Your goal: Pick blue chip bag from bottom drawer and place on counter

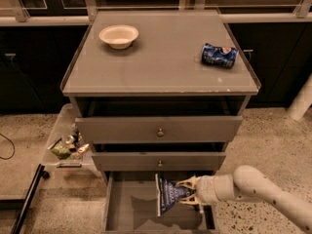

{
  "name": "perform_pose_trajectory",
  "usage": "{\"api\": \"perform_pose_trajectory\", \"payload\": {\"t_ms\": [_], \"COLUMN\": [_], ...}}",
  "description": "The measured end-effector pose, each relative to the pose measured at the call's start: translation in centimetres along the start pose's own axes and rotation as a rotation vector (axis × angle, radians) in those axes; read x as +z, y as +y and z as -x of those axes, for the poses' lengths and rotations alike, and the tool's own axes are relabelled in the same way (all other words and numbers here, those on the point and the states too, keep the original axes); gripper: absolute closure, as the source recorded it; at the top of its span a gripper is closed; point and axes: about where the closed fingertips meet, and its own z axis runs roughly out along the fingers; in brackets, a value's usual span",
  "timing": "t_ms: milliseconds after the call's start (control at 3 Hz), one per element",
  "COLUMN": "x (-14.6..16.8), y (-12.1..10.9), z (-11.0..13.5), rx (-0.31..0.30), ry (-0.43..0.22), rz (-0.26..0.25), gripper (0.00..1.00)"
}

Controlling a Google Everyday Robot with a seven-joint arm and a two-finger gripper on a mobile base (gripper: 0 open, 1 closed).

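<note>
Blue foil, dark and crinkly, with white lettering down its face: that's the blue chip bag, held in the gripper above the open bottom drawer, down at 6 o'clock in the view. The lettering is too small to read, and a pale strip runs along the bag's left edge. The gripper comes in from 3 o'clock on a pale arm, and its two tan fingers sit above and below the bag's right edge, pinched in close on it. The bag hangs over the right half of the drawer, with bare grey floor to its left. Up on the counter, a crushed blue can lies at 1 o'clock with white and red Pepsi-style markings, and a cream bowl sits at 11 o'clock.
</note>
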Motion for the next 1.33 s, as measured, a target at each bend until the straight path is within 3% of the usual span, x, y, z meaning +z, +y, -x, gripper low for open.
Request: {"api": "perform_pose_trajectory", "payload": {"t_ms": [333,667,1000,1333], "x": [-5.0,-11.2,-15.2,-15.2], "y": [-1.8,-3.8,-5.6,-5.6], "z": [4.2,7.9,9.3,9.3], "rx": [-0.057,-0.064,-0.052,-0.053], "ry": [0.013,0.004,-0.015,-0.015], "rz": [-0.022,-0.1,-0.158,-0.158], "gripper": [1.0,1.0,1.0,1.0]}}
